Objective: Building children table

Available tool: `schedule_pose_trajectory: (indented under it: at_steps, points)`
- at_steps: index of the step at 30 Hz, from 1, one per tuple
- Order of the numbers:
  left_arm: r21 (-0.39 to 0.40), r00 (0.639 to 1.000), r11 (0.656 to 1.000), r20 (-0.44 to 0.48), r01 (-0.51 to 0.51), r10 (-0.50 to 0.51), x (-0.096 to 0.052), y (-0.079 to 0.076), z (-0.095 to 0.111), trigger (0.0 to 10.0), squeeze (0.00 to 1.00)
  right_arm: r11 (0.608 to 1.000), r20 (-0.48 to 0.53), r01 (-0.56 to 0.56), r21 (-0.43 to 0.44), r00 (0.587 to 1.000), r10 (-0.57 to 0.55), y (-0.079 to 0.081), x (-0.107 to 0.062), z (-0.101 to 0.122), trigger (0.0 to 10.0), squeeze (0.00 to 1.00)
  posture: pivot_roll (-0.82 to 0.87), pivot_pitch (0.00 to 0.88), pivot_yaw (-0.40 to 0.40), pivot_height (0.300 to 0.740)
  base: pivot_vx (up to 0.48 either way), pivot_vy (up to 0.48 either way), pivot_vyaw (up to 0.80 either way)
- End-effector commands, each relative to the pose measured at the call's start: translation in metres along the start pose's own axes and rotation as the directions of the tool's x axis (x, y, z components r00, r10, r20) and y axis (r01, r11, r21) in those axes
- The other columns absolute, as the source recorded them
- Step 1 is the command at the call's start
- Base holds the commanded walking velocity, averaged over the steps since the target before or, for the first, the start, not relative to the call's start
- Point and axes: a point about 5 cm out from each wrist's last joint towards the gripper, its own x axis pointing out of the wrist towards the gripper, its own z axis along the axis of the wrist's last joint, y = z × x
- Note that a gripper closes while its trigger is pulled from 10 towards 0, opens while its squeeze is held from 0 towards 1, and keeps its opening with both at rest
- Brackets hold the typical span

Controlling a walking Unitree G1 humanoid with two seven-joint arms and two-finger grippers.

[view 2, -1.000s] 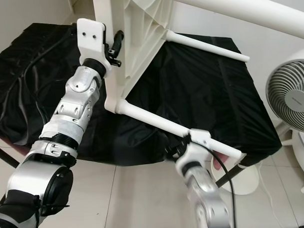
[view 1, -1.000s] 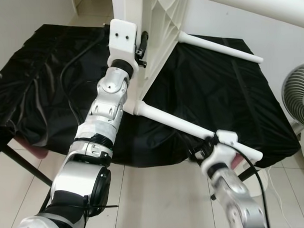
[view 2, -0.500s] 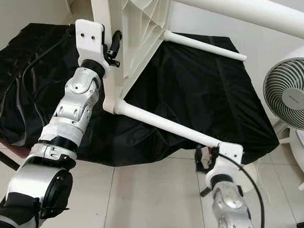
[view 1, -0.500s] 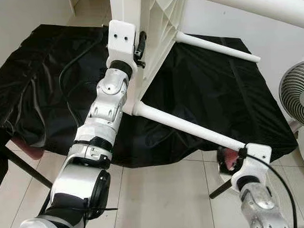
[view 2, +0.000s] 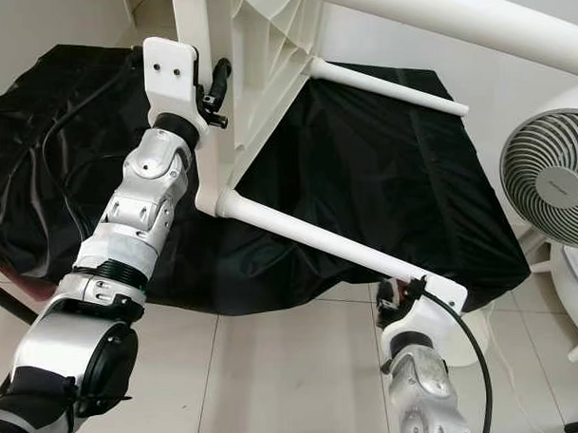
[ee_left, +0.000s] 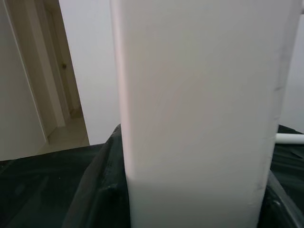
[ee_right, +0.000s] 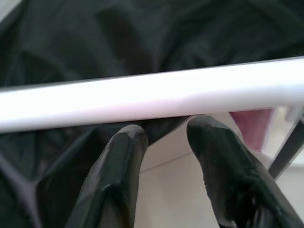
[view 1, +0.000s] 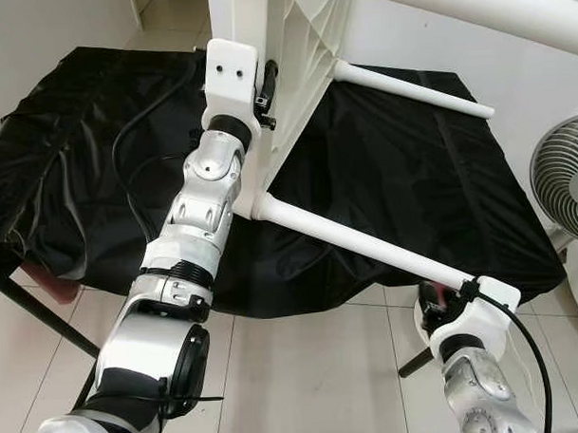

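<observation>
The white children's table (view 1: 307,45) stands tilted on edge over a black cloth (view 1: 401,175), its ribbed underside facing right. My left gripper (view 1: 263,84) is raised and shut on the table top's edge; in the left wrist view the white slab (ee_left: 199,109) sits between its fingers. A long white leg (view 1: 356,241) slants down from the lower corner toward me. My right gripper (view 1: 434,302) is just under that leg's free end. In the right wrist view its gripper (ee_right: 164,135) is open, fingertips (ee_right: 126,142) close below the leg (ee_right: 142,97). Two more legs (view 1: 413,84) stick out higher up.
The black cloth covers a low table with dark metal legs (view 1: 46,320). A white standing fan (view 1: 565,183) is at the right edge. Pale tiled floor (view 1: 304,368) lies below the cloth's front edge. A white wall rises behind the table.
My right gripper slid down the near leg from partway along to its tip. The left arm and table stayed put.
</observation>
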Motion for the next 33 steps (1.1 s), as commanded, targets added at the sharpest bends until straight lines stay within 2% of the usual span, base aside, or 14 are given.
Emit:
schedule_pose_trajectory:
  at_steps: [1, 4, 5, 7, 9, 10, 11, 12, 13, 14, 17, 24, 27, 33]
  points:
    - [0.046, 1.0, 0.999, -0.014, 0.024, -0.024, -0.003, -0.004, -0.003, 0.0, 0.0, 0.992, -0.051, 0.073, 0.107, 0.996, -0.068, -0.009, -0.003, -0.006, 10.0, 0.0, -0.15, 0.112, 0.005, 0.74, 0.0, 0.0, 0.0]
    - [0.047, 1.0, 0.999, -0.014, 0.024, -0.023, -0.003, -0.003, -0.003, 0.0, 0.0, 0.953, -0.123, 0.194, 0.235, 0.978, -0.169, -0.023, 0.0, -0.014, 10.0, 0.0, -0.15, 0.116, 0.009, 0.74, 0.0, 0.0, 0.0]
    - [0.048, 1.0, 0.999, -0.014, 0.024, -0.023, -0.003, -0.003, -0.002, 0.0, 0.0, 0.935, -0.12, 0.199, 0.294, 0.978, -0.171, -0.022, 0.001, -0.013, 10.0, 0.0, -0.15, 0.118, 0.011, 0.74, 0.0, 0.0, 0.0]
    - [0.048, 1.0, 0.999, -0.014, 0.024, -0.024, -0.003, -0.003, -0.002, 0.0, 0.0, 0.921, -0.117, 0.2, 0.334, 0.979, -0.17, -0.02, 0.002, -0.013, 10.0, 0.0, -0.15, 0.118, 0.011, 0.74, 0.0, 0.0, 0.0]
    - [0.048, 1.0, 0.999, -0.013, 0.024, -0.023, -0.003, -0.002, -0.002, 0.0, 0.0, 0.878, -0.114, 0.217, 0.426, 0.976, -0.186, -0.02, 0.007, -0.012, 10.0, 0.0, -0.14, 0.118, 0.012, 0.74, 0.0, 0.0, 0.0]
    - [0.048, 1.0, 0.999, -0.013, 0.024, -0.023, -0.003, -0.002, -0.002, 0.0, 0.0, 0.878, -0.114, 0.217, 0.426, 0.976, -0.186, -0.02, 0.007, -0.012, 10.0, 0.0, -0.14, 0.118, 0.012, 0.74, 0.0, 0.0, 0.0]
    - [0.048, 1.0, 0.999, -0.013, 0.023, -0.023, -0.003, -0.002, -0.002, 0.0, 0.0, 0.864, -0.108, 0.21, 0.457, 0.978, -0.18, -0.02, 0.01, -0.011, 10.0, 0.0, -0.14, 0.118, 0.012, 0.74, 0.0, 0.0, 0.0]
    - [0.049, 1.0, 0.999, -0.014, 0.024, -0.023, -0.003, -0.002, -0.002, 0.0, 0.0, 0.83, -0.058, 0.126, 0.543, 0.992, -0.113, -0.015, 0.015, -0.003, 10.0, 0.0, -0.14, 0.118, 0.012, 0.74, 0.0, 0.0, 0.0]
    - [0.049, 1.0, 0.999, -0.014, 0.024, -0.023, -0.003, -0.002, -0.002, 0.0, 0.0, 0.83, -0.058, 0.126, 0.543, 0.992, -0.113, -0.015, 0.015, -0.003, 10.0, 0.0, -0.14, 0.118, 0.012, 0.74, 0.0, 0.0, 0.0]
    - [0.05, 1.0, 0.998, -0.015, 0.024, -0.023, -0.003, -0.002, -0.002, 0.0, 0.0, 0.809, -0.043, 0.1, 0.579, 0.995, -0.093, -0.015, 0.018, 0.0, 10.0, 0.0, -0.14, 0.119, 0.017, 0.74, 0.0, 0.0, 0.0]
    - [0.052, 1.0, 0.998, -0.016, 0.024, -0.024, -0.003, -0.002, -0.001, 0.0, 0.0, 0.792, -0.052, 0.094, 0.603, 0.996, -0.078, -0.015, 0.022, 0.003, 10.0, 0.0, -0.14, 0.119, 0.017, 0.74, 0.0, 0.0, 0.0]
    - [0.054, 1.0, 0.998, -0.009, 0.018, -0.018, -0.004, 0.001, 0.0, 0.0, 0.0, 0.819, -0.049, 0.06, 0.571, 0.998, -0.039, -0.004, 0.042, 0.016, 10.0, 0.0, -0.14, 0.117, 0.018, 0.74, 0.0, 0.0, 0.0]
    - [0.07, 0.999, 0.997, 0.013, 0.032, -0.033, -0.011, 0.006, 0.003, 0.0, 0.0, 0.85, -0.06, 0.007, 0.527, 0.998, 0.028, 0.012, 0.057, 0.022, 10.0, 0.0, -0.14, 0.112, 0.018, 0.74, 0.0, 0.0, 0.0]
    - [0.118, 0.999, 0.992, 0.015, 0.044, -0.046, -0.026, 0.016, 0.003, 0.0, 0.0, 0.844, -0.082, -0.051, 0.533, 0.99, 0.112, 0.03, 0.067, 0.023, 10.0, 0.0, -0.13, 0.111, 0.013, 0.74, 0.0, 0.0, 0.0]
